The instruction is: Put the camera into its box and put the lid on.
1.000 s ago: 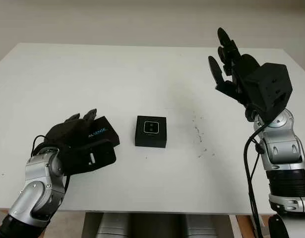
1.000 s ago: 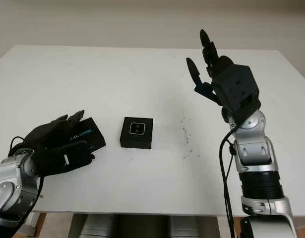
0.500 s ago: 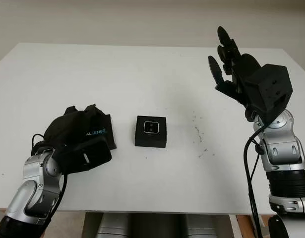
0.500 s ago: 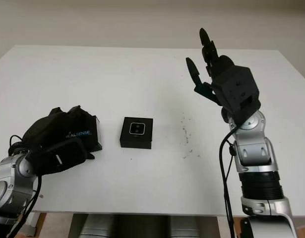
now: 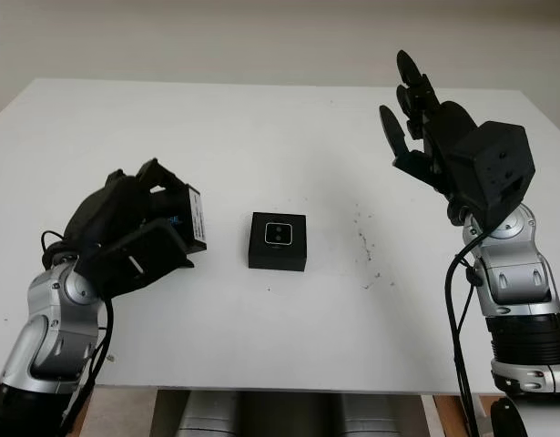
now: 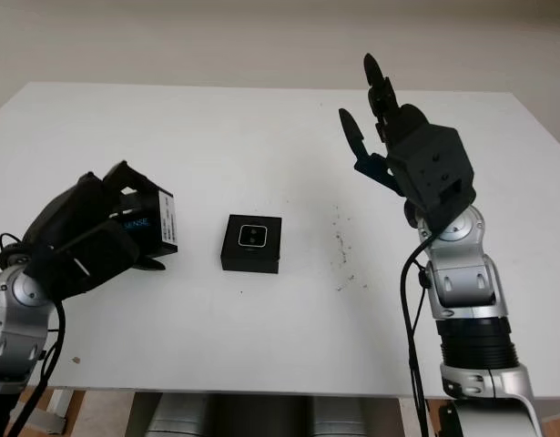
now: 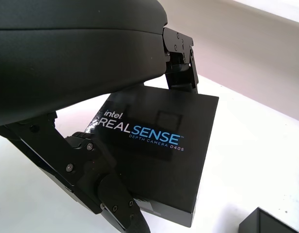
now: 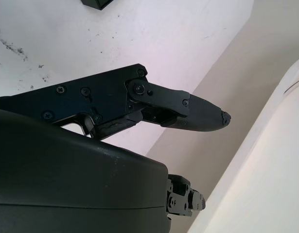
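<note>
My left hand (image 5: 161, 218) is shut on the black box lid (image 5: 194, 217), printed "intel REALSENSE" (image 7: 159, 160). It holds the lid tilted on edge above the table's left side, with fingers over the top edge and thumb (image 7: 98, 189) under the lower edge. The open black box (image 5: 278, 241) sits at the table's middle, just right of the lid. The small camera (image 5: 278, 234) lies inside it, face up. My right hand (image 5: 418, 114) is open, raised high over the table's right side, far from the box.
The white table (image 5: 261, 137) has dark specks (image 5: 364, 244) right of the box. Its front edge runs close below both arms. A corner of the box (image 7: 271, 224) appears beside the lid in the left wrist view.
My left hand has closed on the lid, lifted it off the table and tipped it up on edge. The box and the right hand have stayed put.
</note>
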Motion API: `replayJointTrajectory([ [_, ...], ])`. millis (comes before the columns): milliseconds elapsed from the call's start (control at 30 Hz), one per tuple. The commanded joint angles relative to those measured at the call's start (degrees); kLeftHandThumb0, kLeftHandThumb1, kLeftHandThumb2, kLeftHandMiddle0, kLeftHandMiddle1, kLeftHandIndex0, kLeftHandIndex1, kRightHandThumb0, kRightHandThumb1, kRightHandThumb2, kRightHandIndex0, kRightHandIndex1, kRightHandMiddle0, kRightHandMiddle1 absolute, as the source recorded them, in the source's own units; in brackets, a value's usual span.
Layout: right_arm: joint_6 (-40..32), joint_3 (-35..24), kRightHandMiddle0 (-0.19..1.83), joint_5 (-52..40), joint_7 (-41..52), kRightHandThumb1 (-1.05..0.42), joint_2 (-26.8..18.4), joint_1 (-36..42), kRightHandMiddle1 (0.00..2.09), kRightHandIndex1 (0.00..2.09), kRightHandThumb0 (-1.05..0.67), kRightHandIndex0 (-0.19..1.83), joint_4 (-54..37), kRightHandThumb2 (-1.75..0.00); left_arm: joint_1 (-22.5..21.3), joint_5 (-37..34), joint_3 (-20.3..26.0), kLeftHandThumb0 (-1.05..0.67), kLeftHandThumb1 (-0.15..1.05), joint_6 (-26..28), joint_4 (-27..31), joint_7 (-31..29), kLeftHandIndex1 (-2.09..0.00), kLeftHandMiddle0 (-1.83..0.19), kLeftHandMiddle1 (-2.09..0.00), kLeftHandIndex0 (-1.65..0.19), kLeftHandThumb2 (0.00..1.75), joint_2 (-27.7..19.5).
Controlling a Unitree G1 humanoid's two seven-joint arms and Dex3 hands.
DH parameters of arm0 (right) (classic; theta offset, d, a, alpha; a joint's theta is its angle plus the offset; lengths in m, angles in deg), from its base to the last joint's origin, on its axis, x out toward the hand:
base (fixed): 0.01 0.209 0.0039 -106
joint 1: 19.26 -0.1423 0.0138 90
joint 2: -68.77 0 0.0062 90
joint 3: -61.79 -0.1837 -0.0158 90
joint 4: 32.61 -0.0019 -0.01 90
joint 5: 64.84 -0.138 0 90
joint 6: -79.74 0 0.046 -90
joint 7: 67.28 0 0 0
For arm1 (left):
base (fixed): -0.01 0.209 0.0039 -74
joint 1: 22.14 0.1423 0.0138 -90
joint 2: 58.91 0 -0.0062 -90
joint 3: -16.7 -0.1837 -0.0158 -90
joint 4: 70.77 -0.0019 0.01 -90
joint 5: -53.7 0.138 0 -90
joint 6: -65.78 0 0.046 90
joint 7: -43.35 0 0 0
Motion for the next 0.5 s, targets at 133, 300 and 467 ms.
replayJointTrajectory([
  [133, 0.44, 0.95, -0.05, 0.28, -0.42, -1.05, 0.99, 0.13, 0.06, 0.06, -0.66, -0.04, -0.51, -0.62, -12.54, -2.22, -3.25, -0.16, 0.96, 0.03, -4.74, -10.69, -1.39, -0.39, -1.59, -0.26, 0.05, -4.38],
  [300, 2.13, 2.0, -0.05, 0.5, -0.19, -1.05, 1.6, 0.13, 0.06, 0.06, -0.67, -0.04, 0.34, -0.62, -19.79, -4.29, -6.58, -0.17, 0.96, -0.7, -10.08, -15.13, -1.37, -0.45, -1.53, -0.33, 0.06, -3.52],
  [467, 2.74, 3.12, -0.05, 0.49, 0.11, -1.05, 2.5, 0.46, 0.06, 0.04, -0.66, -0.07, 0.51, -0.61, -25.43, -3.7, -11.34, -0.24, 0.93, -1.0, -14.94, -17.79, -1.39, -0.54, -1.5, -0.38, 0.05, -1.91],
])
